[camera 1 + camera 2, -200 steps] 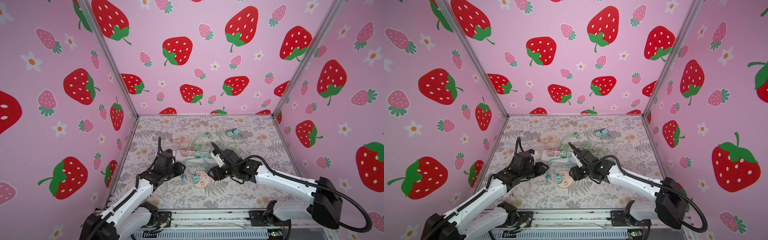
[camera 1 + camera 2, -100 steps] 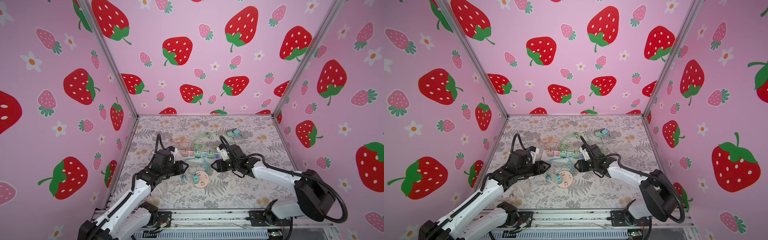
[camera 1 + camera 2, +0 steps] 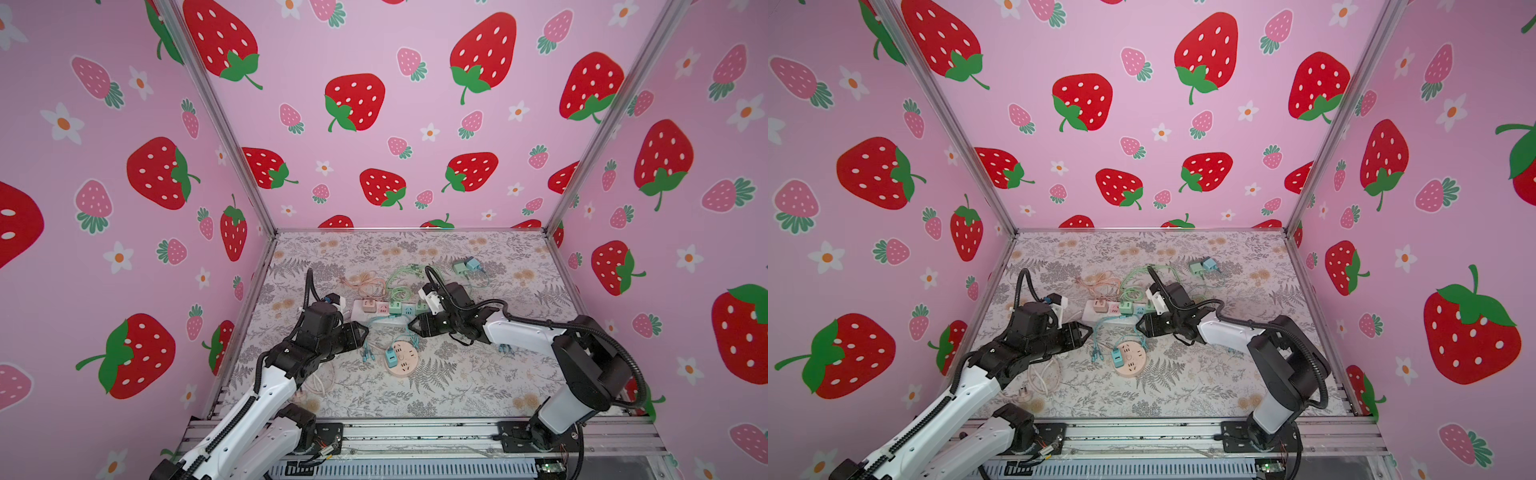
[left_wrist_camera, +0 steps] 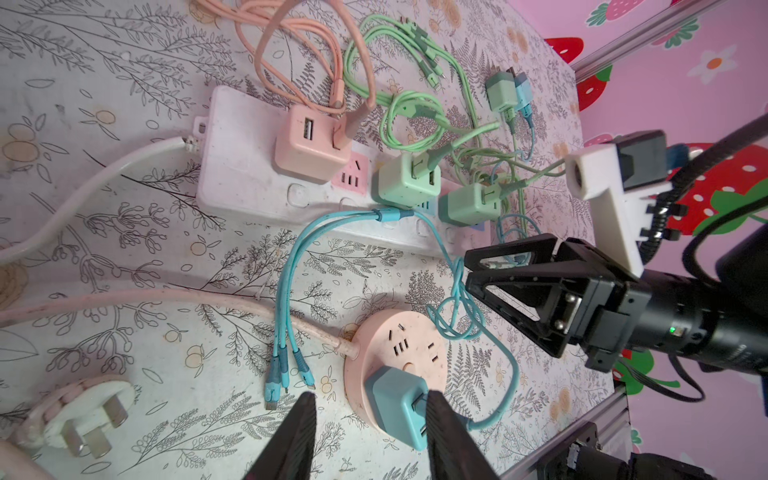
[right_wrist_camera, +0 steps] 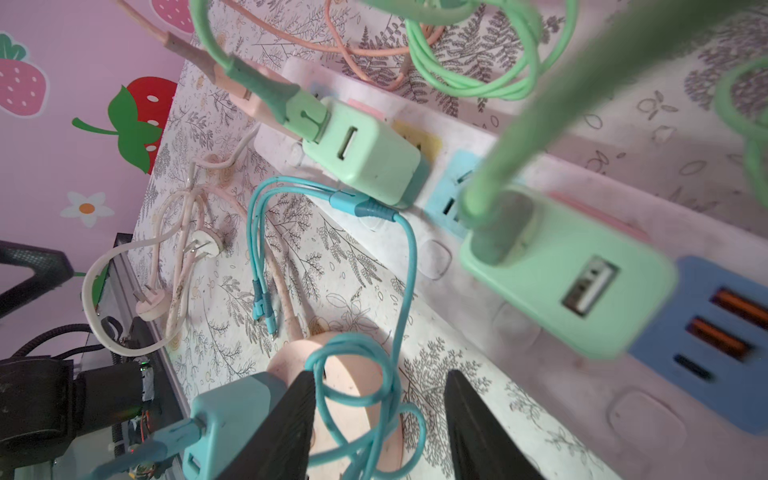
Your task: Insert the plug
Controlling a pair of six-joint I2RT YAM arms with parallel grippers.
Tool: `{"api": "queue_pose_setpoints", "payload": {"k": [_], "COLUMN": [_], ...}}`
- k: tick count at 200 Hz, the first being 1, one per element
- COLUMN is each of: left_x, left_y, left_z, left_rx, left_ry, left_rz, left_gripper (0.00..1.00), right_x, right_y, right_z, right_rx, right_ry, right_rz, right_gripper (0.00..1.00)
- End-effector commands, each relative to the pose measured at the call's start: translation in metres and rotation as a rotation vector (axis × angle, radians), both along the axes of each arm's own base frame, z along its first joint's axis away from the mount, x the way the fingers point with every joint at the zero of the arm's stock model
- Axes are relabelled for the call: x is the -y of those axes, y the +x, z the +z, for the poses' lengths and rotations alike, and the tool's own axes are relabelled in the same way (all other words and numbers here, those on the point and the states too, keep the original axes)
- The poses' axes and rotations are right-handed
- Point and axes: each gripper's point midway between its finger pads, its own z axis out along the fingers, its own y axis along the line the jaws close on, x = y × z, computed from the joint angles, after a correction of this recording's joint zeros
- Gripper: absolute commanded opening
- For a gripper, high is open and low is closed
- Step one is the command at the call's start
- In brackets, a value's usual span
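Blue plug (image 3: pixel 390 356) is sitting on top of the round pink socket (image 3: pixel 406 360), looks pushed in, around the near-middle of the floral surface (image 3: pixel 457 390). Both claws hang just on the far side of it, tips facing each other: left claw (image 3: pixel 362 331) to its left, right claw (image 3: pixel 412 324) to its right. Both are released, fingers apart, nothing pinched. From the right wrist view a loop of the teal cable (image 5: pixel 405 266) shows in the gap between the fingers, but it's loose. That cable runs out of the blue plug. Further back, the white power strip (image 4: pixel 249 166) carries a pink charger (image 4: pixel 309 143) and two green chargers (image 4: pixel 405 180).
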Motion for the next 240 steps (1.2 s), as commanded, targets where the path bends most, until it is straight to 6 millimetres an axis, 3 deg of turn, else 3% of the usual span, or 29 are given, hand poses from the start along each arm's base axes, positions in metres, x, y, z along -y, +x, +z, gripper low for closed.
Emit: {"api": "queue_pose_setpoints", "payload": {"k": [1,21,69,92,116,142,199,240], "left_x": [-0.005,-0.005,-0.001,0.001,0.000,-0.006,-0.045,-0.067], "left_y": [0.001,0.001,0.003,0.005,0.008,0.009,0.007,-0.004], "left_z": [-0.001,-0.002,-0.010,-0.011,-0.010,-0.009,-0.012,-0.005], "left_rx": [-0.005,-0.005,-0.023,-0.023,-0.019,-0.023,-0.027,0.000], "left_ry": [0.013,0.012,0.008,0.004,0.001,0.012,0.079,0.121], "left_rz": [0.025,0.024,0.005,0.001,0.004,0.036,0.203,0.292], "left_gripper": [0.46,0.46,0.47,0.47,0.47,0.47,0.47,0.48], "right_x": [-0.015,-0.021,-0.029,-0.032,-0.041,-0.053,-0.089,-0.125], "right_y": [0.003,0.003,-0.004,-0.006,-0.009,-0.010,-0.008,-0.016], "right_z": [0.005,-0.003,-0.010,-0.003,0.014,0.038,0.103,0.105], "right_rx": [0.007,0.000,0.004,0.028,0.079,0.156,0.332,0.370], "right_ry": [0.019,-0.018,-0.069,-0.062,-0.041,-0.032,0.038,0.060], "right_rz": [0.019,0.028,0.065,0.092,0.145,0.199,0.298,0.412], "right_gripper": [0.52,0.52,0.30,0.11,0.00,0.00,0.00,0.00]}}
